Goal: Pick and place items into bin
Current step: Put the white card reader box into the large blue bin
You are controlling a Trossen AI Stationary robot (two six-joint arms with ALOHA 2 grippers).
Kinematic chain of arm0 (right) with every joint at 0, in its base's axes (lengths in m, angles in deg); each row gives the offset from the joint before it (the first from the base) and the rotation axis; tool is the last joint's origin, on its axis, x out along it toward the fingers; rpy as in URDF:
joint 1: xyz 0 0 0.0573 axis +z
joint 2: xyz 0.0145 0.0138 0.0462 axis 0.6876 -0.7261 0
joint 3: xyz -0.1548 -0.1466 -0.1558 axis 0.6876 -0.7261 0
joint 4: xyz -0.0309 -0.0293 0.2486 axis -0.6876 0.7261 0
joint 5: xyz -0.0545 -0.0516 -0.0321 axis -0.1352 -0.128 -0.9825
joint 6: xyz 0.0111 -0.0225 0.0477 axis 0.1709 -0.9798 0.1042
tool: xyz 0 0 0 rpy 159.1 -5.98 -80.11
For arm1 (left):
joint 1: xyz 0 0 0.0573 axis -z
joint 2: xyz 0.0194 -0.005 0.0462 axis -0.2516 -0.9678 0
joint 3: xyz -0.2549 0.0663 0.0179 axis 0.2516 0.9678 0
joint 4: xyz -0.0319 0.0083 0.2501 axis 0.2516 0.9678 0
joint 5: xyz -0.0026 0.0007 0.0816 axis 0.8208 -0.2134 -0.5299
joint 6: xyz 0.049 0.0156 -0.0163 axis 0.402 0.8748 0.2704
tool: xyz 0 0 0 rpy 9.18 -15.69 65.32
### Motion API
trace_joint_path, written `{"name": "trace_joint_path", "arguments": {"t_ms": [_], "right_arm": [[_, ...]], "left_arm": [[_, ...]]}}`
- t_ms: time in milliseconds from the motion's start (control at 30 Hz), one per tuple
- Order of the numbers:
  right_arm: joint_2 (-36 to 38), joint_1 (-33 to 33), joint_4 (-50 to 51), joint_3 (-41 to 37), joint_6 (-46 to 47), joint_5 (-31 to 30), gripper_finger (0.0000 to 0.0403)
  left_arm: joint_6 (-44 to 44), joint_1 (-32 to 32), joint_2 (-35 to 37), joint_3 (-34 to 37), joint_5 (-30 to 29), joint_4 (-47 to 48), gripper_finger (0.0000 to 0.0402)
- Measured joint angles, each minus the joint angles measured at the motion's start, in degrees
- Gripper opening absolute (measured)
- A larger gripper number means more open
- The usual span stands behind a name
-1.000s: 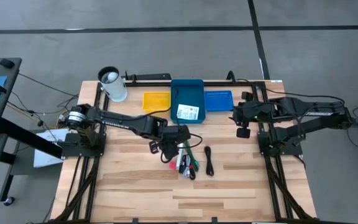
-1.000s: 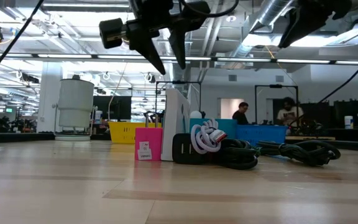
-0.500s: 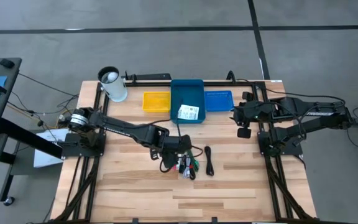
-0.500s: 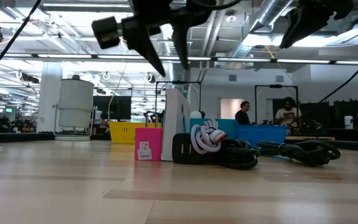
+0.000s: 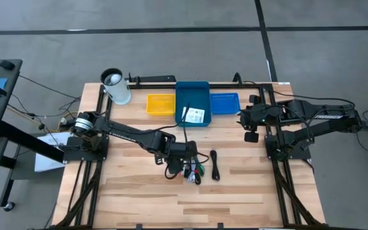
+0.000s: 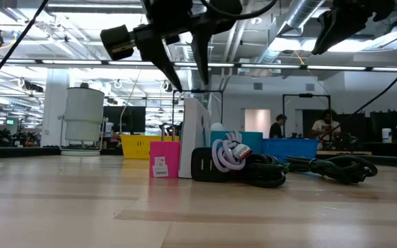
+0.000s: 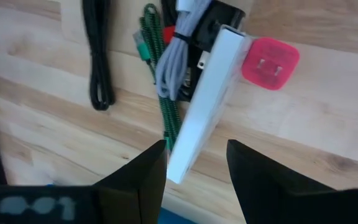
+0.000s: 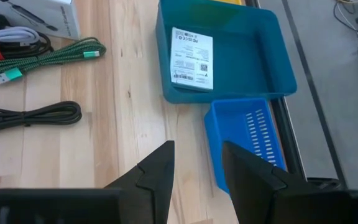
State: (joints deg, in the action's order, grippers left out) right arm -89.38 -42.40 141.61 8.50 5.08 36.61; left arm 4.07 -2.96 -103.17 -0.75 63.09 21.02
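Note:
The items lie in a heap near the table's middle. A white box (image 7: 204,102) stands on its long edge, with a pink cube-shaped plug (image 7: 270,55), a grey-white bundled cable (image 7: 180,37), a green braided cable (image 7: 161,87) and a black block (image 6: 205,164) around it. A coiled black cable (image 5: 214,165) lies to the right. My left gripper (image 7: 196,152) hangs open above the white box, clear of it in the low view (image 6: 188,81). The teal bin (image 5: 191,96) holds a white printed card (image 8: 192,57). My right gripper (image 8: 197,152) waits open at the right (image 5: 249,132).
A yellow tray (image 5: 160,102) and a blue tray (image 5: 223,102) flank the teal bin at the far edge. A white cylinder (image 5: 115,87) stands at the far left. Bare wood lies toward the near edge. People stand in the room beyond the table.
My left gripper has moved toward the table's near edge and come over the heap of items, sinking a little and rolling slightly. Its fingers have stayed open. The items have not moved.

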Motion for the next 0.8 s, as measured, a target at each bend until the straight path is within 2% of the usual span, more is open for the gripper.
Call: {"name": "trace_joint_path", "arguments": {"t_ms": [400,567,800], "right_arm": [[0.0,0.0,0.0,0.0,0.0,0.0,0.0129],[0.0,0.0,0.0,0.0,0.0,0.0,0.0129],[0.0,0.1,0.0,0.0,-0.7,0.0,0.0129]], "left_arm": [[-0.1,-0.2,0.0,0.0,-0.8,-4.0,0.0159],[-2.5,-0.3,0.2,0.0,-3.9,-4.1,0.0159],[-2.0,-0.3,0.2,-3.4,-4.2,-3.7,0.0159]]}}
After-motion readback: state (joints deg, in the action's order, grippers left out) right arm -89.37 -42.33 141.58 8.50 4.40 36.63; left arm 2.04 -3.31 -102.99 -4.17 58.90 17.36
